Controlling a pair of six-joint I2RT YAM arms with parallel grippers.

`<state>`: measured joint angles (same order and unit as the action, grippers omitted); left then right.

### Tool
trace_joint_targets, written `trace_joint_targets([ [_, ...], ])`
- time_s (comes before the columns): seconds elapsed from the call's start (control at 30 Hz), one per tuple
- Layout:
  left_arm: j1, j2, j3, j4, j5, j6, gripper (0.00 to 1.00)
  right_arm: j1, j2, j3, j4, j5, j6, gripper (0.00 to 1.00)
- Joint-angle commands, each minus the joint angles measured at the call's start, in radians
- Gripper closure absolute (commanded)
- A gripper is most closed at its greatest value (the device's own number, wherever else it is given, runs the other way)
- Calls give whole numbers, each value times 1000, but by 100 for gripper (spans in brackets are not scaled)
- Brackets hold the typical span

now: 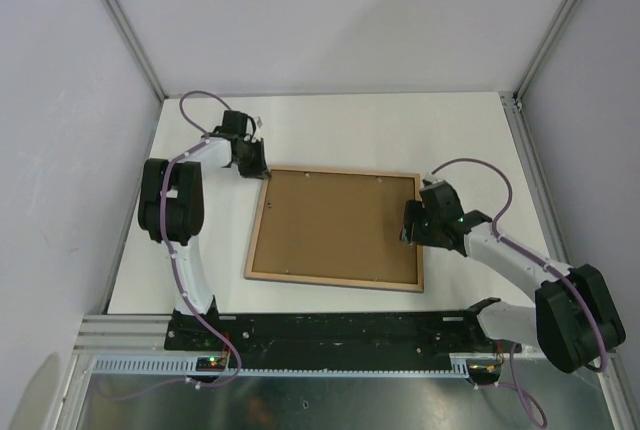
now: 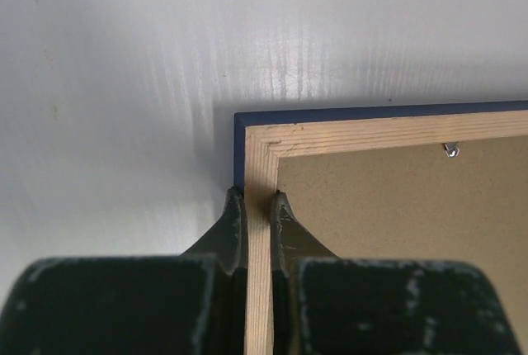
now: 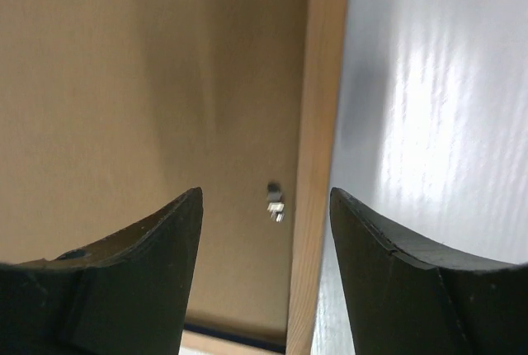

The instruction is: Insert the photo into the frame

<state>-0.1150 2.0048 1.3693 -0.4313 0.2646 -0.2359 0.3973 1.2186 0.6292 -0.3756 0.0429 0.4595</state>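
The frame (image 1: 330, 281) lies face down in the middle of the white table, its light wood back up and a navy edge showing. A brown backing board (image 1: 335, 225) fills it. The photo is out of view. My left gripper (image 1: 262, 172) is at the frame's far left corner, shut on the wooden rail (image 2: 371, 134), one finger on each side of it (image 2: 259, 198). My right gripper (image 1: 408, 222) hovers over the frame's right rail (image 3: 318, 124), open, with its fingers astride the rail (image 3: 266, 194) and apart from it.
Small metal tabs (image 3: 275, 202) (image 2: 450, 149) stick out of the rail over the backing board. The white table (image 1: 330, 130) is walled at the back and both sides. A black rail (image 1: 340, 328) with the arm bases runs along the near edge.
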Motion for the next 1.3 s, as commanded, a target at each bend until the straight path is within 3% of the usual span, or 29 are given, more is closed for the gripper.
trace_joint_targets([
  [0.0, 2, -40, -2, 13, -109, -42, 100, 80, -62, -50, -35, 68, 94, 33],
  [0.87, 2, -45, 1, 13, -93, -30, 100, 88, 55, -46, 59, 193, 86, 52],
  [1.27, 3, -46, 2, 13, -86, -36, 100, 81, 60, -45, 48, 191, 94, 86],
])
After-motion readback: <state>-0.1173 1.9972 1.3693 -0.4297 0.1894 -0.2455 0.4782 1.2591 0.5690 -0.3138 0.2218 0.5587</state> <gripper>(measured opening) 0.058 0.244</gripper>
